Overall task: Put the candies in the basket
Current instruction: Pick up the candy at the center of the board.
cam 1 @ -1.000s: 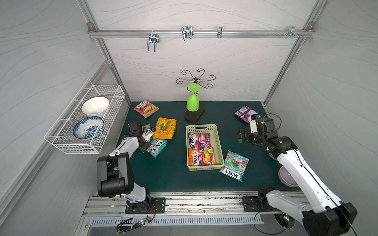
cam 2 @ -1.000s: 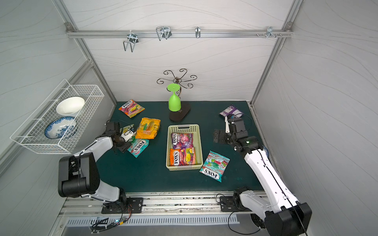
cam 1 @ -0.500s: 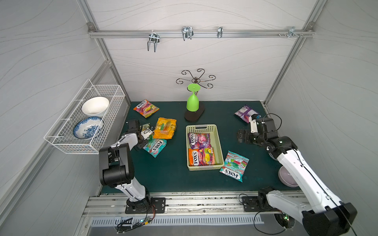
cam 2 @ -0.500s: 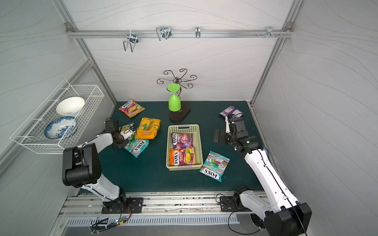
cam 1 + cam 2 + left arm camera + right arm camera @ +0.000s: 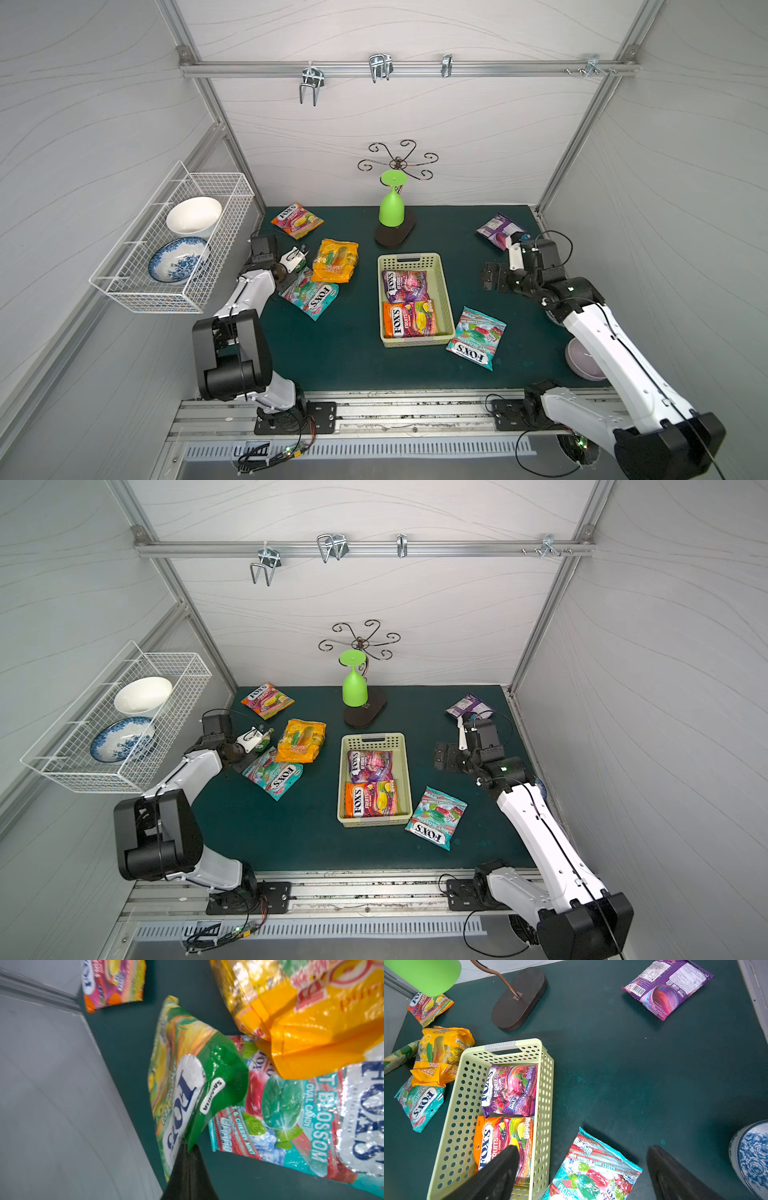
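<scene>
Left hand (image 5: 188,1148) pinched shut on a corner of the green candy bag (image 5: 218,1068) at the 9 o'clock side of the bench (image 5: 353,361) — the basket (image 5: 409,258), long axis 12 to 6, waits toward 3 o'clock, while the right hand (image 5: 581,1150) gapes wide, empty, beyond it.

The place was a robot test cell in a lab. White panelled walls (image 5: 415,124) and an aluminium bar (image 5: 498,68) with hooks boxed in a dark green table (image 5: 357,357). Two robot arms, left (image 5: 249,291) and right (image 5: 602,336), were bolted to a metal rail (image 5: 415,411), with loose cables (image 5: 270,459) below.
</scene>
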Controlling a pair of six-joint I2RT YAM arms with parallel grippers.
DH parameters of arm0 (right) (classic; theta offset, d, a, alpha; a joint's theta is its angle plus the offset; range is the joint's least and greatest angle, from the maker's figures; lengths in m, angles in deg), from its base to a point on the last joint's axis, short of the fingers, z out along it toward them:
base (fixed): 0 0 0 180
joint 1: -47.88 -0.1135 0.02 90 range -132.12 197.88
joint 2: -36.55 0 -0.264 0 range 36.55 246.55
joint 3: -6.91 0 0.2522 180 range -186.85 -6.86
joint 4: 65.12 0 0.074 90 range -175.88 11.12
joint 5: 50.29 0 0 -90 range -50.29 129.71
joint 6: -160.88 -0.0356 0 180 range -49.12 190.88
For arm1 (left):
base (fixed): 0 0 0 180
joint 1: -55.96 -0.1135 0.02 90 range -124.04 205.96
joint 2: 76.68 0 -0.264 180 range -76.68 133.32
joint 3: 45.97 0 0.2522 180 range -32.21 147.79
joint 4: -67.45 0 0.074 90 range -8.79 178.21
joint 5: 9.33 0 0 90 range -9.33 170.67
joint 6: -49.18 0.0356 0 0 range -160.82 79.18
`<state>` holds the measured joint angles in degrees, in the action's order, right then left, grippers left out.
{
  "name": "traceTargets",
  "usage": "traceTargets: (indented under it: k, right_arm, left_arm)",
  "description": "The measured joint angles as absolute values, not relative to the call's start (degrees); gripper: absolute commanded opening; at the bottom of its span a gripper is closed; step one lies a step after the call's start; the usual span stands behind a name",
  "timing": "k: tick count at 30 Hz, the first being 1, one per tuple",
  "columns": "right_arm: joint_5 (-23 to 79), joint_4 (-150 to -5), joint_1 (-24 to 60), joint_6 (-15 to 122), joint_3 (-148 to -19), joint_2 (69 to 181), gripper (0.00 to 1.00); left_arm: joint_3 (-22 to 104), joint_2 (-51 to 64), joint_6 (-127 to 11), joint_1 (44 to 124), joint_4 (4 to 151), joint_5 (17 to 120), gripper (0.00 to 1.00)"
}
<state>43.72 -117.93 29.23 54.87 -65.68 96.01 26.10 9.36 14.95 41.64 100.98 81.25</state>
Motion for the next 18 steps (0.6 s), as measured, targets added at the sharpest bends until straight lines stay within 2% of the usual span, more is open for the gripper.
traceTargets:
  k: [8, 18]
  right_arm:
    - [40.2, -117.6, 29.2, 55.4, -65.8, 95.2, 0.96]
    - [27.9, -112.3, 29.2, 55.7, -65.8, 93.9, 0.9]
  left_arm:
    - [33.4, 3.1, 8.9, 41.6, 107.1, 77.4, 0.0]
    - [47.3, -1.9, -1.2, 44.7, 119.4, 67.1, 0.0]
